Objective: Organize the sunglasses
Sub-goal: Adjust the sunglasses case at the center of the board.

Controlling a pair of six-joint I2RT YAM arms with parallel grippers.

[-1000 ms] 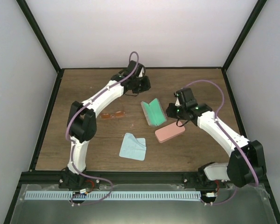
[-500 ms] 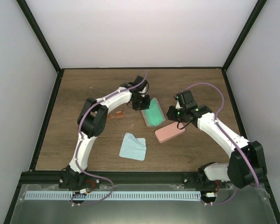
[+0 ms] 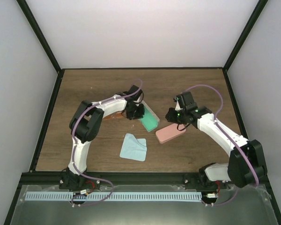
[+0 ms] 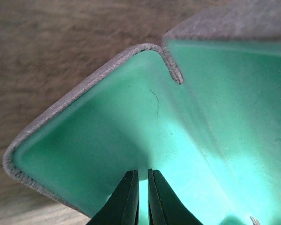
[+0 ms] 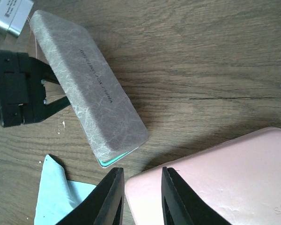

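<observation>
Now, down inside the open grey case point(image 4: 192, 122) with the left claw point(image 4: 139, 197), fingers pressed together over the green lining, nothing visible pinched between them. Nothing lying on that stretch of lining either, going by the wrist view. Out to the left of that claw, tucked just behind its arm on the surface point(image 3: 75, 84), the orange-lensed sunglasses point(image 3: 113, 116), partly hidden, down on the wood and not in any case. Only that one pair in sight anywhere.

Over to the right claw point(image 5: 141, 197): fingers a little apart, gripping nothing, poised at the corner of the pink case point(image 5: 215, 178), lid closed. Ahead and to the left of that claw, the grey case again, seen from its smooth, leather-like back. Lower left of the claw, a corner of the blue cloth point(image 5: 61, 201).

Judging by all this, somewhere short of halfway. Not yet done: orange pair into a case, lid shut, cloth possibly to be tidied as well. Contents of the pink case, if any: impossible to tell from here.
</observation>
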